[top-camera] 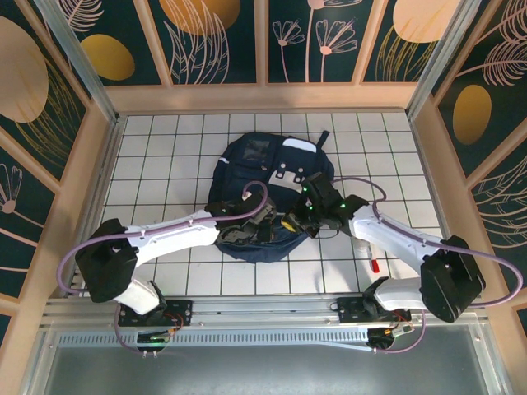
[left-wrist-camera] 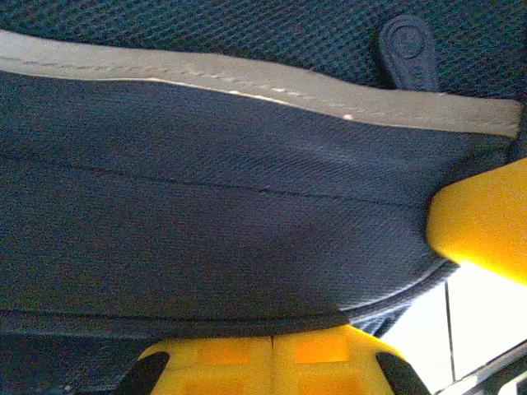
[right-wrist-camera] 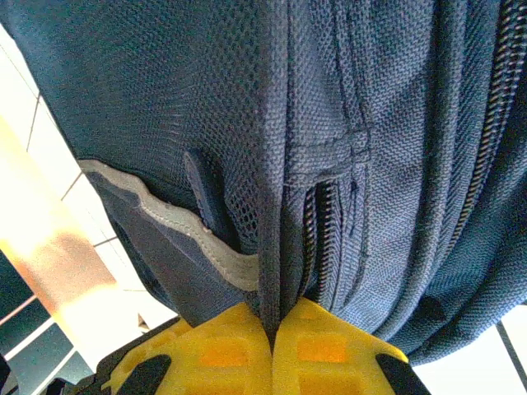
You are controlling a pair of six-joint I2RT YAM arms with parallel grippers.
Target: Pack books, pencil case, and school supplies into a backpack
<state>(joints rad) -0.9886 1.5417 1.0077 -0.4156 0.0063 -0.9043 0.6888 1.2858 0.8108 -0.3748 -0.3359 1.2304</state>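
The backpack (top-camera: pixel 247 164) sits at the centre of the white tiled table (top-camera: pixel 156 140). It is navy woven mesh with grey-white trim, corded piping and coiled zips. A rubbery zip pull (left-wrist-camera: pixel 408 49) at upper right carries a round embossed mark, too blurred to read. The left gripper (left-wrist-camera: pixel 272 333) has its yellow pads pressed together on the piped rim. The right gripper (right-wrist-camera: pixel 272 317) is clamped on a vertical fabric fold. A short red pen (top-camera: pixel 373 265) lies lower right.

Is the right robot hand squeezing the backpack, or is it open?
Shut on the backpack. In the right wrist view, the right gripper has its yellow tips pressed together, pinching a fold of navy fabric.
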